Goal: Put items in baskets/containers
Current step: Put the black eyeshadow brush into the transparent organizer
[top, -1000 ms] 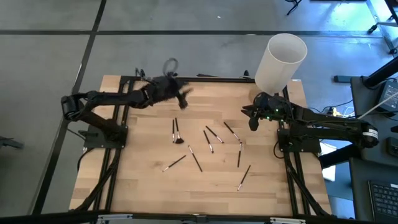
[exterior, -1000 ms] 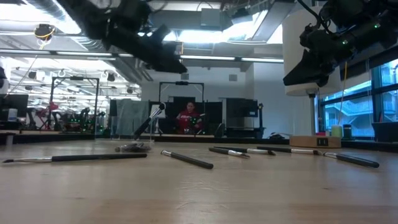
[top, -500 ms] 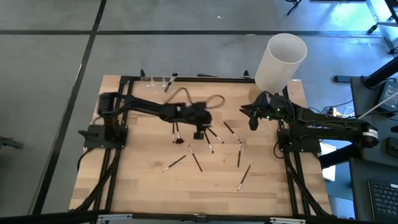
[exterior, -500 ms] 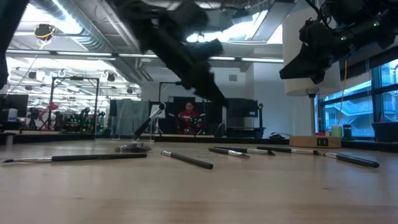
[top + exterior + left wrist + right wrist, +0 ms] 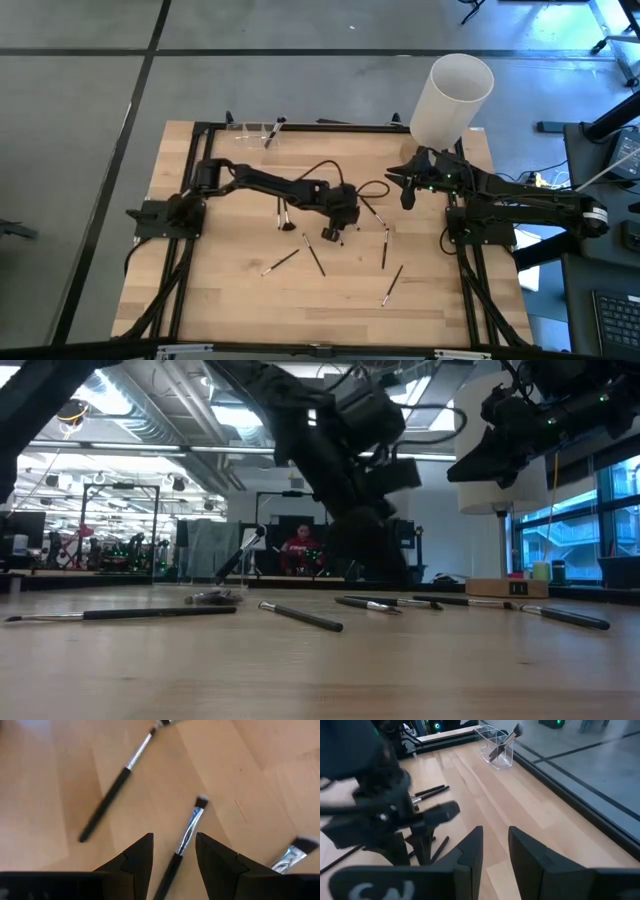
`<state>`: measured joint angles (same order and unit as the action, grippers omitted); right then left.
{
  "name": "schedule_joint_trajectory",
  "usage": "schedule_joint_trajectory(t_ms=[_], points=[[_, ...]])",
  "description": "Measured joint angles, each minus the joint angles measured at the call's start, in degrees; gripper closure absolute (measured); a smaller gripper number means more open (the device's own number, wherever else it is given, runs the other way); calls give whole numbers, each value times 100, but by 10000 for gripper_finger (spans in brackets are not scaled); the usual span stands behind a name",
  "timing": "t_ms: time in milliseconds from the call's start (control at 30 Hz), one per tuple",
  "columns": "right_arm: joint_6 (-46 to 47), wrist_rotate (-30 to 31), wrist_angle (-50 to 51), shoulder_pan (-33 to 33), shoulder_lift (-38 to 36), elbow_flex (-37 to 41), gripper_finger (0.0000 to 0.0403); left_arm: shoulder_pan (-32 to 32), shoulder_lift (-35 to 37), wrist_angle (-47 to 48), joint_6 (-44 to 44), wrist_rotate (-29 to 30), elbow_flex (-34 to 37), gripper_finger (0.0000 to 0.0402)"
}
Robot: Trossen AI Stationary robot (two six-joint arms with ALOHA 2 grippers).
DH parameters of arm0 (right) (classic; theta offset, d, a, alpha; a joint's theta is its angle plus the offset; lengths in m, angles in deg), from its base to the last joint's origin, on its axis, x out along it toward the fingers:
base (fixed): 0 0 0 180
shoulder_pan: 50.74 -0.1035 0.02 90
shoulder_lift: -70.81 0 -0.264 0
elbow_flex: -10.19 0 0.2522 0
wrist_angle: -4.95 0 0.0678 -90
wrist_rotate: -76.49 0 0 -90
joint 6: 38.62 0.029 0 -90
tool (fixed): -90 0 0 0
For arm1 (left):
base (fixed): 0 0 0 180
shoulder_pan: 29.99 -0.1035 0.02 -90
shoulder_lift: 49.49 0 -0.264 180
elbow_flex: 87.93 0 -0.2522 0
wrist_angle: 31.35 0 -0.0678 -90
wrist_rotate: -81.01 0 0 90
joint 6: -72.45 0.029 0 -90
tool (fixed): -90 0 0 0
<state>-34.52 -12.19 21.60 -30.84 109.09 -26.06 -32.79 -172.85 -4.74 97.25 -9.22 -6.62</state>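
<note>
With the high view read as a dial, 12 o'clock at the far edge of the table point(image 5: 230, 290), the left gripper point(image 5: 331, 232) is found at the centre; a second ago it was at 11 o'clock, over the clear container point(image 5: 250, 130), and half a second ago it was midway back. It has been brought down over the scattered brushes, its fingers point(image 5: 137, 857) held apart with one dark-handled brush point(image 5: 187, 832) lying between them, not yet pinched. A delivery is therefore judged finished and the next pick just begun; the closing of the fingers is what is left to do here.

A delivered brush point(image 5: 272, 129) is seen leaning in the container at 11 o'clock; whether a second one stands beside it cannot be told.

The right gripper point(image 5: 406, 190) has been kept waiting at 2 o'clock, just beside the white cylinder point(image 5: 450, 95), raised off the wood, its fingers a little apart and empty.

Counted: one container, its compartments not countable; one white cylinder; two arms; about nine brushes on the wood – two side by side at 9 o'clock point(image 5: 281, 212), two lying apart toward 7 o'clock point(image 5: 314, 255), two at 4 to 5 o'clock point(image 5: 392, 285), and some three around the centre, partly hidden by the left gripper – so most of the task is judged to be outstanding.
</note>
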Motion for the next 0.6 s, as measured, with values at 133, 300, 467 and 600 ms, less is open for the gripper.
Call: schedule_joint_trajectory(t_ms=[133, 300, 467, 600], points=[[25, -4, 15, 1, 0, 0, 311, -93, -39, 363, -1, -30, 0, 258], [71, -4, 47, 2, 0, 0, 311, -240, -39, 545, -212, 70, 0, 259], [144, -4, 128, 0, 0, 0, 311, -408, -39, 547, -314, -95, 0, 285], [177, -4, 205, 2, 0, 0, 311, -452, -39, 550, -409, -210, 0, 320]])
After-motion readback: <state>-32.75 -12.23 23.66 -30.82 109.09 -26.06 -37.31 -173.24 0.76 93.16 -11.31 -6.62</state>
